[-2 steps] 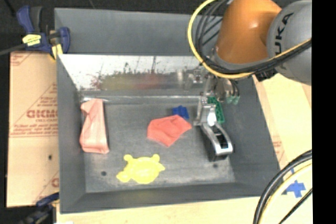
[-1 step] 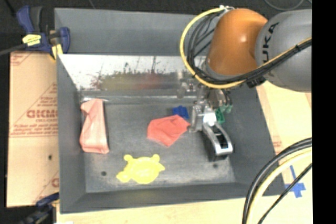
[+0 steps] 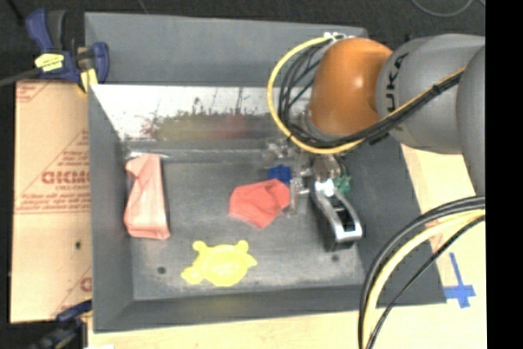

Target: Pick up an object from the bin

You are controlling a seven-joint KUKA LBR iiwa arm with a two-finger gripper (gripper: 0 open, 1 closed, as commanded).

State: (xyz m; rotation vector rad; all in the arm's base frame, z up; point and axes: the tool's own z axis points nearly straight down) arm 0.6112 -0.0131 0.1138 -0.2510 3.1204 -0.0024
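Gripper (image 3: 299,194) at r. edge of red crumpled cloth (image 3: 256,205), bin (image 3: 204,120) ctr; small blue obj. (image 3: 279,173) adjacent; jaws: can't tell.

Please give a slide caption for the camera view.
Gripper low in the grey bin beside a crumpled red cloth and small blue thing.

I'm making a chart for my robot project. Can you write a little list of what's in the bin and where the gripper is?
bin: grey metal bin
gripper: gripper, low at middle right, beside the red thing
middle: red crumpled thing
behind it: small blue thing
right: black and white gripper fingers
left: pink folded cloth
front: flat yellow shape
holding: cannot tell
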